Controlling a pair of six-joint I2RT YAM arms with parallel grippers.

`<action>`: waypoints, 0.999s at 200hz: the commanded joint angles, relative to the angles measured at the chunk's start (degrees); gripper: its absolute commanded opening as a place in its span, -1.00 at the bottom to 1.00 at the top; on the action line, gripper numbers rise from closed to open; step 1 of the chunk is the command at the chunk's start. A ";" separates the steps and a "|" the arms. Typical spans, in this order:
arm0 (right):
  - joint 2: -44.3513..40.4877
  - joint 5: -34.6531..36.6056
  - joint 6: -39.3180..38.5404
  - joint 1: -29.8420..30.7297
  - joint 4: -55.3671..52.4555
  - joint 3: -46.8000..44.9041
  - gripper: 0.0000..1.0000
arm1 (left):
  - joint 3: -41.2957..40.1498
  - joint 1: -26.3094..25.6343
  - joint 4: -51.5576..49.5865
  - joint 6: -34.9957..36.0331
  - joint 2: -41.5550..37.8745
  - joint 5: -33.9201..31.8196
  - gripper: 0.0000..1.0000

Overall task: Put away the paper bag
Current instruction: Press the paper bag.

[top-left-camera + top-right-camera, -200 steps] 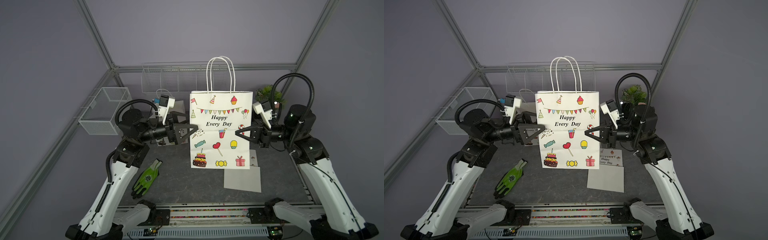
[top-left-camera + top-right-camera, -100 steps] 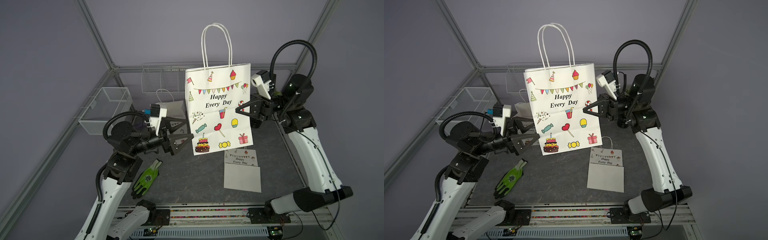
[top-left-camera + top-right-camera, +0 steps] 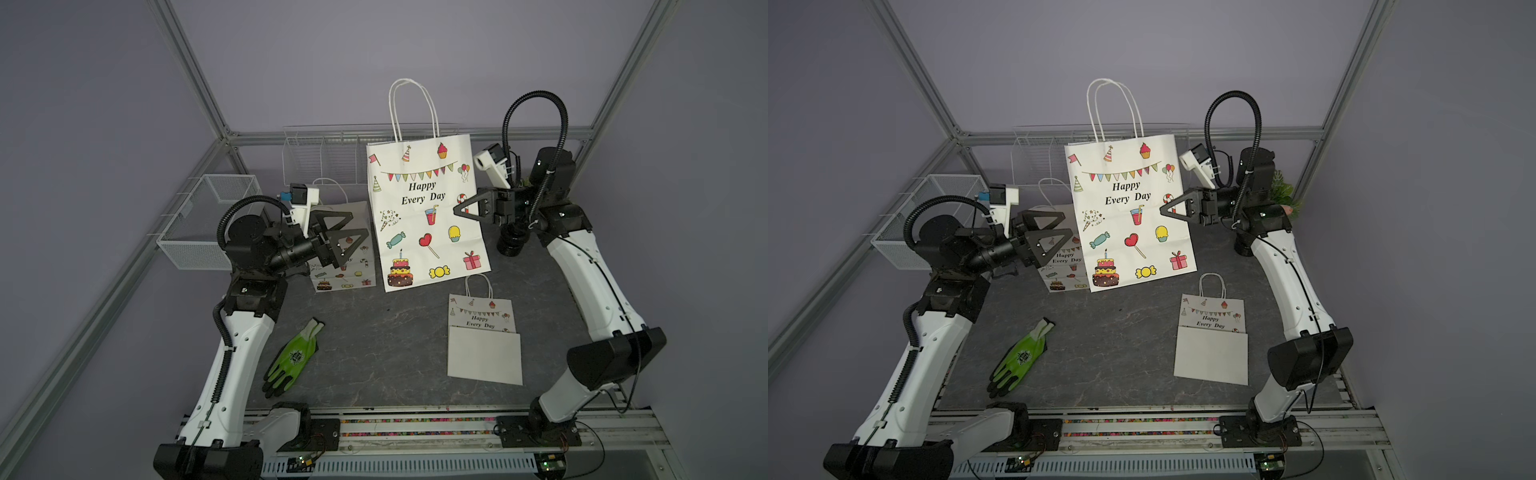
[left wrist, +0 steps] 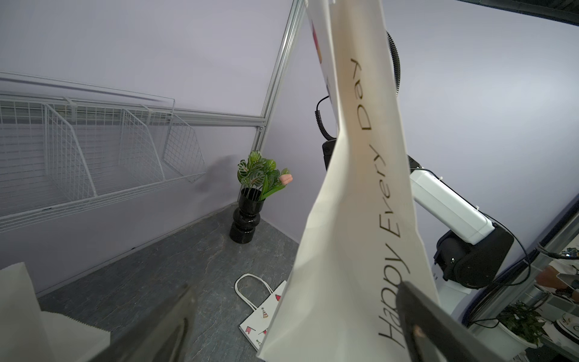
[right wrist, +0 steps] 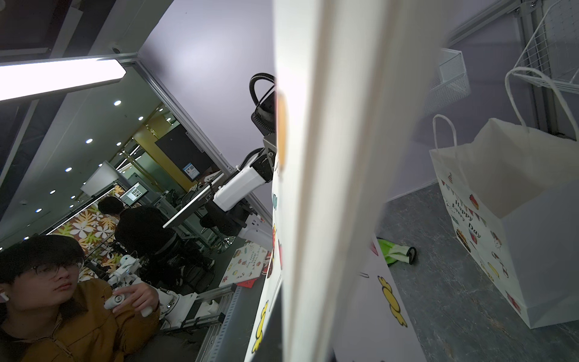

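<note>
Top views, bag: your right gripper (image 3: 457, 210) is closed on the right edge of the big paper bag (image 3: 424, 216), which is tilted at mid-table and not put away yet.
Top views, other tool: the left gripper (image 3: 358, 226) is wide and empty, just left of it.
Left wrist: the wire rack (image 4: 94, 156) on the far wall is empty, so you have room there.
Right wrist: a small open bag (image 5: 548, 250) stands at the right; keep clear of it.
</note>
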 commanded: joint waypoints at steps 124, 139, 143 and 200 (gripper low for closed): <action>-2.47 -3.78 2.17 3.78 2.32 0.80 -0.87 | -1.57 -6.13 7.96 -4.56 2.30 6.13 0.14; -2.13 -3.43 2.46 3.74 2.30 0.92 -0.87 | -1.48 -6.42 7.89 -4.63 2.48 6.12 -0.05; -2.12 -3.39 2.61 3.75 2.25 0.97 -0.87 | -1.52 -6.41 7.84 -4.58 2.55 6.09 -0.10; -2.46 -0.75 3.98 3.84 1.99 1.29 -0.87 | -1.49 -6.55 7.55 -4.61 2.17 5.71 -0.85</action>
